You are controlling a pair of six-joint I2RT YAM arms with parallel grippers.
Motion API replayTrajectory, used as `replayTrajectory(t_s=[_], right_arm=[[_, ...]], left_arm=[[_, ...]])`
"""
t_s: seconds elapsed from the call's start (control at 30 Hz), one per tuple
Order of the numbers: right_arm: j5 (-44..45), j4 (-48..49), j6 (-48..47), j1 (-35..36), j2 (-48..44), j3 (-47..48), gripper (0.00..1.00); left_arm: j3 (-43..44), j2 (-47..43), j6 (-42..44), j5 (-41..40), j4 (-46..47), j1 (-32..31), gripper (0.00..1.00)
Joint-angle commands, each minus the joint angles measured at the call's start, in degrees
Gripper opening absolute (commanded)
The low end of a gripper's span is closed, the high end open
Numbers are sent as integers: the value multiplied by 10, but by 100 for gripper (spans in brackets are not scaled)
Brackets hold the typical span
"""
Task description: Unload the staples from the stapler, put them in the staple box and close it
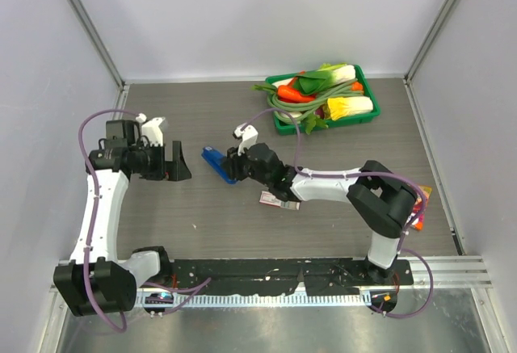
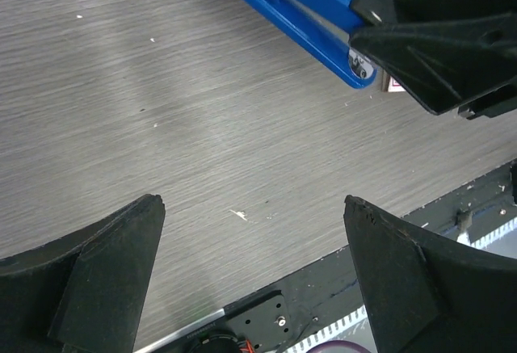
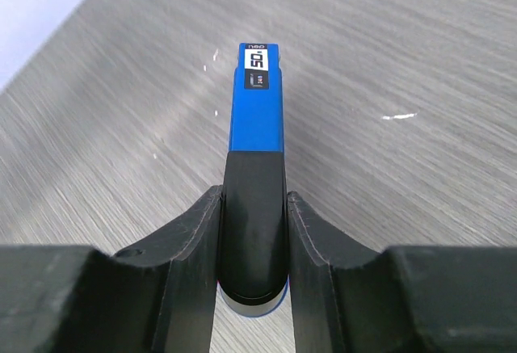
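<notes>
A blue stapler (image 1: 216, 164) with a black rear end is held up above the grey table near the middle. My right gripper (image 1: 236, 163) is shut on its black rear end; the right wrist view shows the stapler (image 3: 255, 119) pinched between both fingers (image 3: 192, 232). The stapler also shows in the left wrist view (image 2: 299, 6). My left gripper (image 1: 179, 164) is open and empty, to the left of the stapler and apart from it. The staples are hidden.
A small flat white-and-pink box (image 1: 279, 200) lies under the right forearm. A green tray (image 1: 283, 123) of toy vegetables stands at the back right. An orange packet (image 1: 422, 208) lies at the right edge. The black base rail (image 1: 283, 271) runs along the near edge.
</notes>
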Motion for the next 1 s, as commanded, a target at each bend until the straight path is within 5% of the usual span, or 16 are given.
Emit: replayTrajectory(t_s=[0.0, 0.4, 0.77, 0.97], right_arm=[[83, 155, 73, 18, -46, 1, 1], [168, 236, 149, 65, -33, 16, 1], [182, 265, 191, 83, -38, 18, 1], [169, 285, 232, 87, -30, 15, 1]], left_arm=[[-18, -10, 5, 46, 27, -7, 97], [-45, 9, -29, 65, 89, -44, 87], [-67, 14, -32, 126, 132, -79, 70], [-75, 16, -28, 121, 141, -93, 70]])
